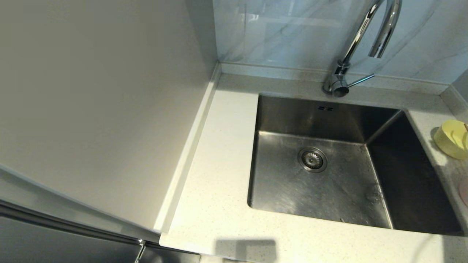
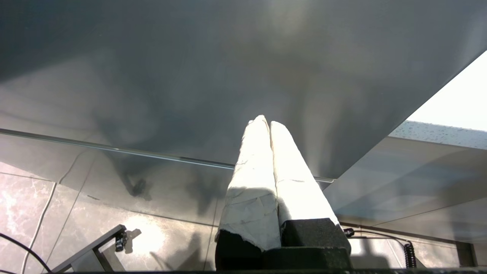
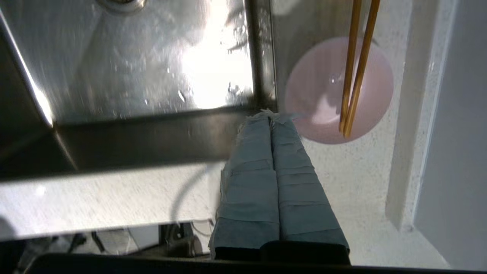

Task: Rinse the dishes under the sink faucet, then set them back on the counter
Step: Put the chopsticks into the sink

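Note:
The pale yellow bowl (image 1: 453, 138) rests on the counter (image 1: 219, 153) to the right of the sink (image 1: 329, 182), with only a sliver of the pink bowl (image 1: 464, 192) showing nearer me at the picture's edge. In the right wrist view the pink bowl (image 3: 323, 91) lies on the speckled counter (image 3: 365, 179) with the wooden chopsticks (image 3: 355, 68) across it. My right gripper (image 3: 271, 116) is shut and empty, over the sink's near right corner, close to the pink bowl's rim. The chrome faucet (image 1: 362, 36) rises behind the sink. My left gripper (image 2: 265, 121) is shut, empty, below the counter.
A tall pale cabinet side (image 1: 91, 109) walls off the left of the counter. The drain strainer (image 1: 312, 159) sits in the sink floor. A raised stone edge (image 3: 411, 114) and a grey wall lie beyond the pink bowl. The left wrist view shows dark cabinet front (image 2: 190, 76) and tiled floor (image 2: 23, 198).

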Robot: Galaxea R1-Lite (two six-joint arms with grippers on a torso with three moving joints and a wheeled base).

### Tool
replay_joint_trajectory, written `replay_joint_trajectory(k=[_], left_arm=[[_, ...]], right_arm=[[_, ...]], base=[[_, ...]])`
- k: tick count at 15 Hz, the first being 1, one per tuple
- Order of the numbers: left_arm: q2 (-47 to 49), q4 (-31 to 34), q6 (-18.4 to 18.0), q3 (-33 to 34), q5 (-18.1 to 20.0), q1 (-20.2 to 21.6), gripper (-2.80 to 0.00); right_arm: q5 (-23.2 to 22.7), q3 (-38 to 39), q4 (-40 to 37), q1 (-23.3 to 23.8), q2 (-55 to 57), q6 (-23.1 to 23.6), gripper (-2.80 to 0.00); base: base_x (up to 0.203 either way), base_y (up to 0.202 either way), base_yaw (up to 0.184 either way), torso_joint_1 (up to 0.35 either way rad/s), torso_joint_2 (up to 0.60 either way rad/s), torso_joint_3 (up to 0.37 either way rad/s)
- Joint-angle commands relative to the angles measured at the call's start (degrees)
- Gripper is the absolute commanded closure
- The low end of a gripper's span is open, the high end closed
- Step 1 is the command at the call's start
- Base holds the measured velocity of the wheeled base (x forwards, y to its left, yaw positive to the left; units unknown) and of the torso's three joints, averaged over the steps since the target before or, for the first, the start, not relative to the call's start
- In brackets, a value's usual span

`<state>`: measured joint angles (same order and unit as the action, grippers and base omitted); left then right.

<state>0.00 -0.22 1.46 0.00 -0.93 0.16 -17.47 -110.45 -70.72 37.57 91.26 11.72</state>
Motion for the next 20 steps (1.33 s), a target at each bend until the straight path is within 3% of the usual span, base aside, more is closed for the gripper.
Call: replay_joint_trajectory(k=[1, 5, 6, 7, 17, 20], left_arm=[[-0.2, 0.0, 0.0, 0.0, 0.0, 0.0, 0.0], [-0.2, 0.0, 0.0, 0.0, 0.0, 0.0, 0.0], [-0.2, 0.0, 0.0, 0.0, 0.0, 0.0, 0.0], [-0.2, 0.0, 0.0, 0.0, 0.0, 0.0, 0.0], [-0.2, 0.0, 0.0, 0.0, 0.0, 0.0, 0.0], [-0.2, 0.0, 0.0, 0.0, 0.0, 0.0, 0.0]], right_arm=[[-2.0, 1.7, -0.4, 3.3, 0.8, 3.4, 0.0], [-1.9, 2.4, 4.8, 5.4, 4.4, 7.6, 0.0], [-1.7, 2.5, 6.7, 5.4, 5.2, 7.8, -1.06], [-1.5, 2.5, 8.8, 5.3, 6.0, 7.9, -2.8], [-0.3, 1.9, 10.9, 4.9, 12.9, 13.1, -2.8], [-0.1, 2.0, 15.3, 4.0, 15.6, 14.0, -2.8]], base=[[0.0, 0.0, 0.0, 0.0, 0.0, 0.0], [0.0, 0.0, 0.0, 0.0, 0.0, 0.0], [0.0, 0.0, 0.0, 0.0, 0.0, 0.0], [0.0, 0.0, 0.0, 0.0, 0.0, 0.0], [0.0, 0.0, 0.0, 0.0, 0.0, 0.0], [0.0, 0.0, 0.0, 0.0, 0.0, 0.0]])
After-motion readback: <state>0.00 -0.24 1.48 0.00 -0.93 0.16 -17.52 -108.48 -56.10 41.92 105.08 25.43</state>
